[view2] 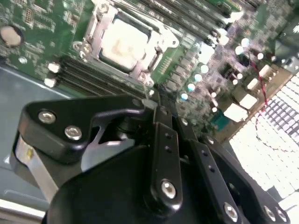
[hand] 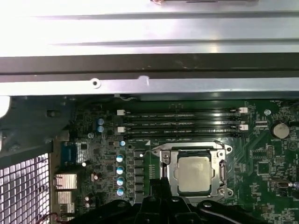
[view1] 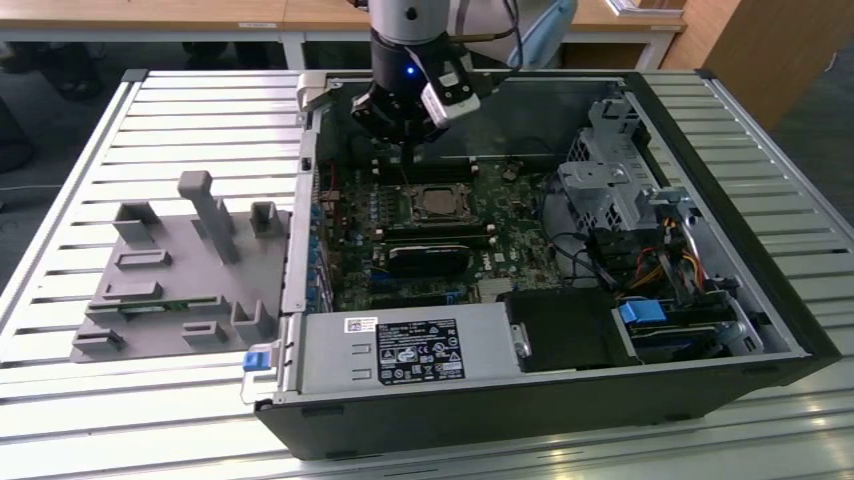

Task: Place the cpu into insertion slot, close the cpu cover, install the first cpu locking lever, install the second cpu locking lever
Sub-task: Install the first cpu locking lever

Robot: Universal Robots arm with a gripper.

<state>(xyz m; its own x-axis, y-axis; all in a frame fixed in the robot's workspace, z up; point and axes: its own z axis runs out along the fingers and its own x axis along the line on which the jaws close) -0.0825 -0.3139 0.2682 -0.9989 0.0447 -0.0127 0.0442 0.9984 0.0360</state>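
Note:
The cpu [hand: 193, 173] lies flat in the insertion slot [view1: 434, 204] on the green motherboard [hand: 261, 168], its dull silver face up. The silver cpu cover [hand: 190, 152] lies down around it as a frame, as the second wrist view also shows, cpu [view2: 124, 42] inside cover [view2: 96, 39]. Thin metal lever wires run along the socket's edges; whether they are latched I cannot tell. My gripper [view1: 404, 158] hangs above the board just behind the socket, towards the case's rear wall. Its black fingers [view2: 159, 114] are shut together with nothing between them, tip close beside the socket's corner [hand: 161, 184].
The open computer case [view1: 747, 300] walls the board in. Long black memory slots [hand: 182, 122] lie beside the socket, a black heatsink [view1: 427, 258] on its other side. A drive cage [view1: 607, 190] and cables stand at the exterior view's right, a grey fixture tray [view1: 174, 270] at its left.

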